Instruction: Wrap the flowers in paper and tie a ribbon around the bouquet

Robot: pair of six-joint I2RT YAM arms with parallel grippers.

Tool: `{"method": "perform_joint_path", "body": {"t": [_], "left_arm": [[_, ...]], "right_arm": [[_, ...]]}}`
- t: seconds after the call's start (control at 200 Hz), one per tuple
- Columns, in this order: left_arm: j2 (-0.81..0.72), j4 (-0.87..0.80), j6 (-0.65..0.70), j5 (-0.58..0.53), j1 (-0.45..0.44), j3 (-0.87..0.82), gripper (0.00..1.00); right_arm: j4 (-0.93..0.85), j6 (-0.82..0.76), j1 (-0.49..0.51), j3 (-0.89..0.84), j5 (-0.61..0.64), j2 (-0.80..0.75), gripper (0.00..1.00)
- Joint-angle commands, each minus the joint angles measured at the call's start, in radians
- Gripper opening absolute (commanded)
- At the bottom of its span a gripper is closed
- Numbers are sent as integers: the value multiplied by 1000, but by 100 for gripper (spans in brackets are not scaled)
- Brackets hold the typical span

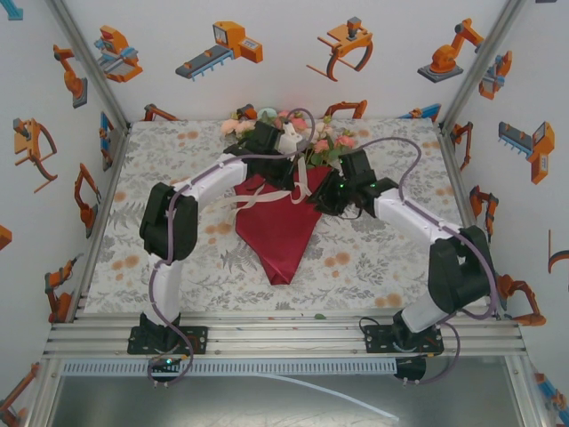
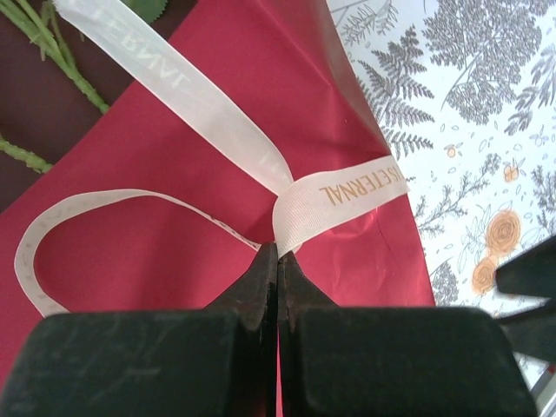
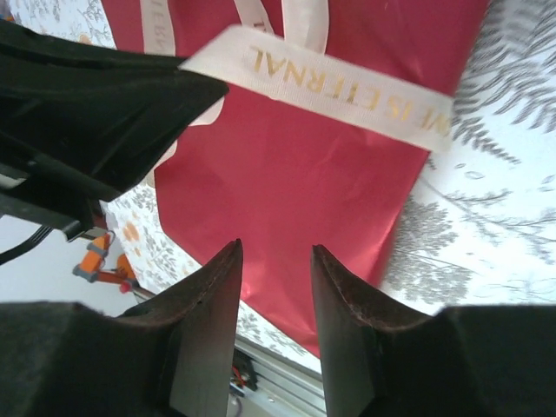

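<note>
Saw paper (image 1: pixel 283 227) coned round flowers (image 1: pixel 324 142), far centre: wrapping judged done. Pinched looped ribbon (image 2: pixel 217 130) in left gripper (image 2: pixel 276 254), jaws clenched. Held right gripper (image 3: pixel 276 261) released. Judged knot unfinished.

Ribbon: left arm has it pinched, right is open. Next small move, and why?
Probably ease the right gripper forward and close on the printed loose end of the ribbon. The left gripper is shut on the ribbon over the paper, while the right one stands open, short of that end.
</note>
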Motion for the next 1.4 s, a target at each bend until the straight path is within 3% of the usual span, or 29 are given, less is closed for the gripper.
{"method": "perform_joint_path", "body": {"t": [0.0, 0.501, 0.791, 1.011, 1.197, 1.397], "left_arm": [[36, 5, -69, -21, 2, 38, 4], [42, 6, -158, -15, 3, 13, 4], [30, 17, -173, -13, 0, -26, 4], [26, 13, -170, -21, 2, -34, 4], [26, 13, -170, -47, 3, -37, 4], [40, -2, -178, -112, 11, -29, 3]], "right_arm": [[164, 219, 30, -19, 76, 43, 40], [129, 321, 55, 133, 329, 265, 44], [88, 317, 69, 195, 322, 356, 42], [74, 294, 73, 189, 308, 377, 27], [59, 240, 75, 171, 294, 321, 0], [-79, 14, 87, 114, 231, 112, 0]]}}
